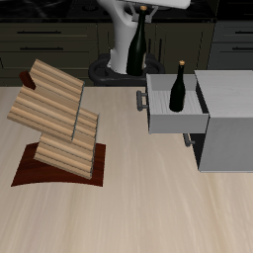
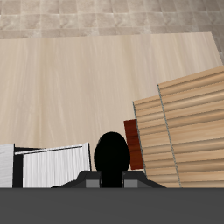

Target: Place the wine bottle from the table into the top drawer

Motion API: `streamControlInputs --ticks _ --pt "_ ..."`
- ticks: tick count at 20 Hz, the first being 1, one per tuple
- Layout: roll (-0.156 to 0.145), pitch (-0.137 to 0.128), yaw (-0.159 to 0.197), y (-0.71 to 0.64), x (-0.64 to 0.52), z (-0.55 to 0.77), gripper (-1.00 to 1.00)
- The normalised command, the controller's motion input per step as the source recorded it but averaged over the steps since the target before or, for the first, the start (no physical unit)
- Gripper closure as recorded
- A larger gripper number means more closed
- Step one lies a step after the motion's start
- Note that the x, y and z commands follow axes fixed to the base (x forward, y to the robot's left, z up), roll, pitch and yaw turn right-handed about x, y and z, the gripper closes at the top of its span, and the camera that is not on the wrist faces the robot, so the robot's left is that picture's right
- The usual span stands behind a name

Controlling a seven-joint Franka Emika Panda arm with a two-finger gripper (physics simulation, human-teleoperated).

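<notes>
- Wrist view is showing the gripper [image 2: 112, 178] closest of all, its two fingers sitting tight against either side of the bottle [image 2: 112, 156]. The opening is only as wide as the glass, so I am judging it to be gripping the bottle near the top and letting the body hang straight down.
- That hold is probably keeping the bottle upright, so it can be lowered into a shallow box base first.
- Below it, the top drawer [image 2: 52, 166] is standing pulled out, just beside the hanging bottle rather than under it. The carry is looking unfinished.
- A slatted rack [image 2: 184, 122] is lying on the other side, and bare table [image 2: 87, 79] is stretching beyond.
- Exterior view is showing the bottle [image 1: 141, 42] hanging clear of the table, farther back than the drawer [image 1: 158, 119], in front of the robot's base.
- A second bottle [image 1: 178, 89] is already standing upright inside the drawer, so the incoming one is needing the free space beside it.
</notes>
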Motion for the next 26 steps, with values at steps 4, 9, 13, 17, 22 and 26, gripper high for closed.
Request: streamControlInputs --ticks 4,9,13,17,22,26 --pt "0.041 -0.012 0.019 0.19 -0.32 -0.08 1.0" --pt "0.012 0.004 0.02 0.08 -0.18 -0.11 1.0" --pt "-0.027 0.022 -0.031 -0.05 -0.2 -0.1 1.0" --pt "-0.007 0.005 0.045 0.0 -0.18 -0.09 1.0" --pt "-0.01 -0.006 -0.006 0.02 -0.2 -0.11 1.0" --pt "0.002 0.015 0.022 0.02 -0.11 -0.13 1.0"
